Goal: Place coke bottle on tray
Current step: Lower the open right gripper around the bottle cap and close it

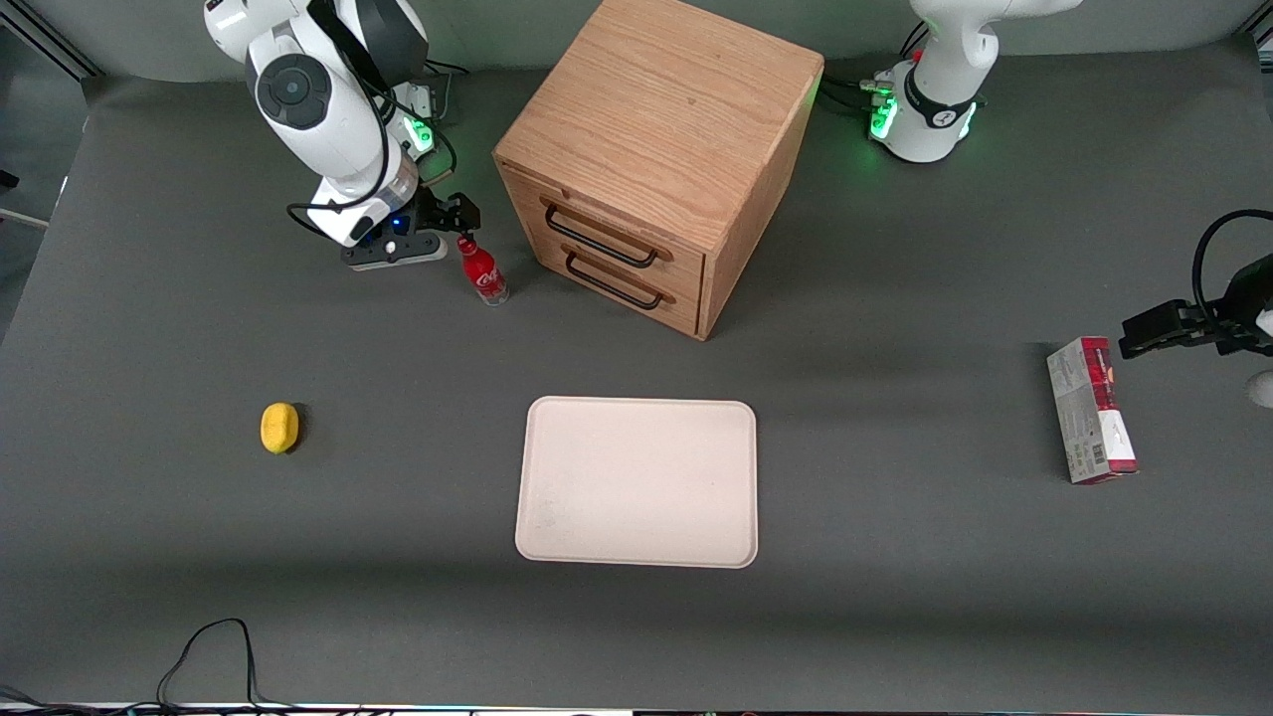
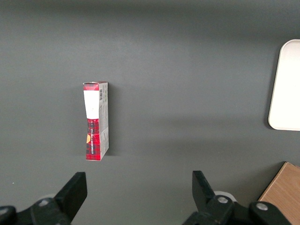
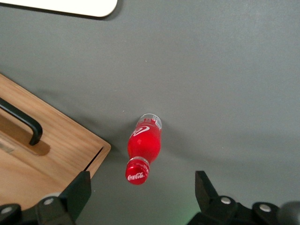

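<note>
I find the coke bottle (image 1: 482, 270) upright just below my open gripper (image 3: 140, 190), untouched; only the front view shows the whole tray (image 1: 637, 482).

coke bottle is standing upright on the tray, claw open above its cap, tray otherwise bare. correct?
Not quite. The coke bottle stands upright on the table beside the wooden drawer cabinet, not on the tray; the front view shows the tray nearer that camera and completely bare. The rest holds: the claw is open above the cap, as the right wrist view confirms.
</note>
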Controlling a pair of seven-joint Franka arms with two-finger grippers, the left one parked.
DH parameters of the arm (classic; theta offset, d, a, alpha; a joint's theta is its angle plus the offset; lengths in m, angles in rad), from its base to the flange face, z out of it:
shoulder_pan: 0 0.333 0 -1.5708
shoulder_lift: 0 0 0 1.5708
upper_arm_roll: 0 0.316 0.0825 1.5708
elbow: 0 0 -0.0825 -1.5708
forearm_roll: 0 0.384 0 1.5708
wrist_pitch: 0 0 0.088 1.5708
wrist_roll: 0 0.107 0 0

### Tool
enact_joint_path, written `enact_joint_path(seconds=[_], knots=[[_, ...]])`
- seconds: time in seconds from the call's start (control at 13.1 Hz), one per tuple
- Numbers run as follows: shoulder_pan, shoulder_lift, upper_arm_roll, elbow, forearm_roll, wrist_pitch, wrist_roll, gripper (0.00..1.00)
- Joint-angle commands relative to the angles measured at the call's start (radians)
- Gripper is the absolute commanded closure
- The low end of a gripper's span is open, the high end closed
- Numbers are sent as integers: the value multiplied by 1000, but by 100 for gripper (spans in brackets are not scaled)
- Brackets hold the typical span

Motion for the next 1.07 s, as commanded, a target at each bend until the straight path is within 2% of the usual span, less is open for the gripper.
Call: enact_joint_path(seconds=[0.0, 0.31, 0.84, 0.92, 0.99], knots=[[42, -23, -9, -81, 17, 92, 28, 1], [76, -20, -9, -182, 17, 228, 71, 3], [91, -3, -9, -209, 15, 273, 93, 7], [91, -1, -9, -210, 17, 273, 93, 10], [91, 0, -9, -210, 17, 274, 93, 30]])
